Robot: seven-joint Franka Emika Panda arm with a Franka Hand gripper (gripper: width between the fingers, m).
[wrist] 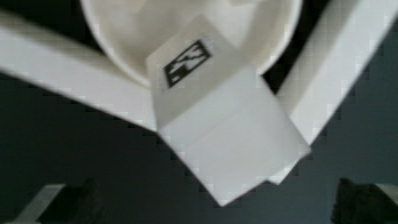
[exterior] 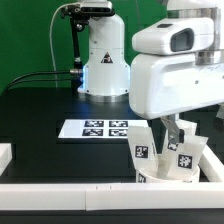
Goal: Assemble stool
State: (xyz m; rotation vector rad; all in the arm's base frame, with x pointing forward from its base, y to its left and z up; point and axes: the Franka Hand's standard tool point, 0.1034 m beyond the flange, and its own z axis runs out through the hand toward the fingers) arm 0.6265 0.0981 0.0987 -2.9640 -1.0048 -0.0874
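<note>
Stool seat: white round disc, lying on the dark surface against the white border rail, toward the exterior view's right. Three white legs with black-and-white tags stand on it, tilted. Wrist view: one tagged leg slants across the seat. Pincer: above the legs, jaws wide apart, gripping nothing. Marker board: flat on the surface, beside the seat.

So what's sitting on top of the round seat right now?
Tagged stool legs stand on the round seat, leaning; in the wrist view one leg lies across it. How they join is hidden, and the open hand covers part of them.
</note>
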